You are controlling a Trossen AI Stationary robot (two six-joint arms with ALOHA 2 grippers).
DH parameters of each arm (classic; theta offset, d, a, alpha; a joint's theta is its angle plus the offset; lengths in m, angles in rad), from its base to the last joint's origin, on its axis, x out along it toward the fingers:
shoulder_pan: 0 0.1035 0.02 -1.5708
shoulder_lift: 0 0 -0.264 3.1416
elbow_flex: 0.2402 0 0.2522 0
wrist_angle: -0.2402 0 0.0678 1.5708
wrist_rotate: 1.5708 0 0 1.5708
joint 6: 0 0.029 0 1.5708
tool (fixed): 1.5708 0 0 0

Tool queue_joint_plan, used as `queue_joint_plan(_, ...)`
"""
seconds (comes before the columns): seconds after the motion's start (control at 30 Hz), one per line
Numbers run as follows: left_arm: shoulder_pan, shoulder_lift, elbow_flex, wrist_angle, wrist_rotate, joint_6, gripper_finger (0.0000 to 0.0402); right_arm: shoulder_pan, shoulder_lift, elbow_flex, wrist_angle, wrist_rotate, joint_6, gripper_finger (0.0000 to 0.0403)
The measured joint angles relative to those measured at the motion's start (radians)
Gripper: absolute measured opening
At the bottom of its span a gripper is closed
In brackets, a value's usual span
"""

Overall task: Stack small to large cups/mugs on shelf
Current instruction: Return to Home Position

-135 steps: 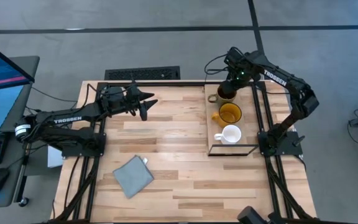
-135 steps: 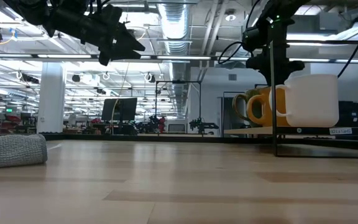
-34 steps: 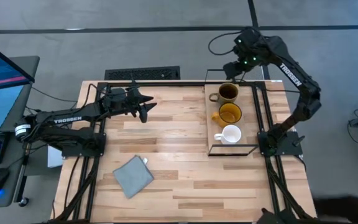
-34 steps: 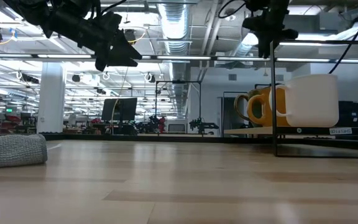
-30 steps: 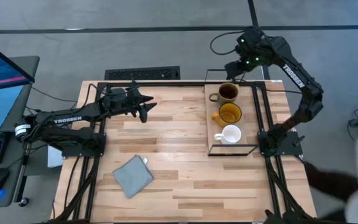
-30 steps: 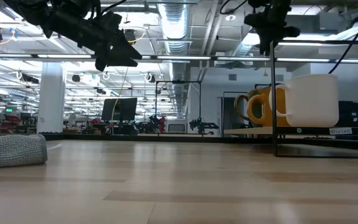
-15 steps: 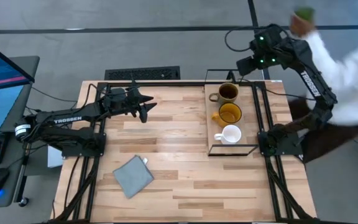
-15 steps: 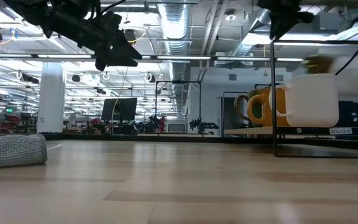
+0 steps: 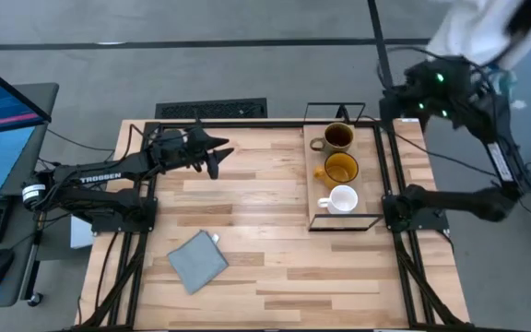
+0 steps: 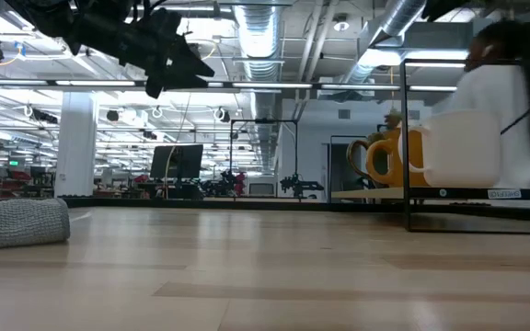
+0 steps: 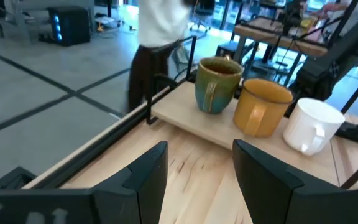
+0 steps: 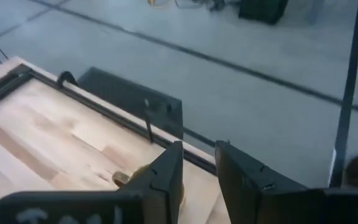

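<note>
Three mugs stand upright in a row on the light wooden shelf board (image 9: 316, 184) at the table's right: the dark brown-olive one (image 9: 337, 136) farthest, the amber one (image 9: 341, 168) in the middle, the white one (image 9: 342, 198) nearest. They also show in the left wrist view: the dark one (image 11: 216, 84), the amber one (image 11: 263, 107), the white one (image 11: 312, 126). My right gripper (image 9: 388, 100) is above the table's far right corner, beyond the shelf, slightly open and empty (image 12: 199, 163). My left gripper (image 9: 215, 155) hovers open and empty over the table's far left part (image 11: 199, 168).
A grey-blue folded cloth (image 9: 198, 261) lies near the table's front left and shows in the low view (image 10: 17, 223). A person in white (image 9: 473, 28) stands beyond the far right corner, close to my right arm, and shows behind the shelf (image 10: 513, 101). The shelf's black wire frame (image 9: 347, 221) rises around the mugs.
My right gripper has gone up and toward the table's far right corner, away from the dark mug, leaving the low view. A person in white has come in at the far right. The three mugs stay in place on the shelf.
</note>
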Motion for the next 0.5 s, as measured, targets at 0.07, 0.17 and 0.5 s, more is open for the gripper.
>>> queue_joint_plan(0.07,0.0,0.0,0.0,0.022,0.0,0.0,0.0171,0.006,-0.089,-0.109,0.073,0.0,-0.015,0.0118)
queue_joint_plan(0.17,0.0,0.0,0.0,0.034,0.0,0.003,0.0171,0.008,-0.232,-0.303,0.184,-0.005,-0.037,0.0118)
queue_joint_plan(0.5,0.001,0.0,0.0,0.027,-0.185,-0.052,0.0171,0.049,-0.783,-0.942,0.668,-0.161,0.033,0.0118)
